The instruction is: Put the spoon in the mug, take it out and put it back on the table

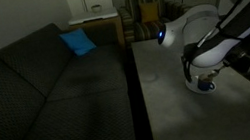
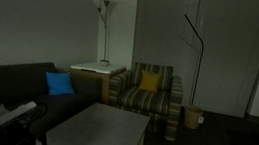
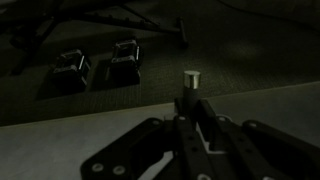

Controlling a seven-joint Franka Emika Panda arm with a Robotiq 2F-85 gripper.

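Dimly — jaws closed on thin spoon [image 3: 190, 80] (bowl hidden) | above table [image 1: 167, 114], partly cropped.

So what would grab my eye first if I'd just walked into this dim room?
Probably the white robot arm, bent over the far side of the long grey table with a small blue light glowing on it. Next, the bright blue cushion at the far end of the dark sofa. Behind them, a striped armchair with a yellow cushion stands near a floor lamp.
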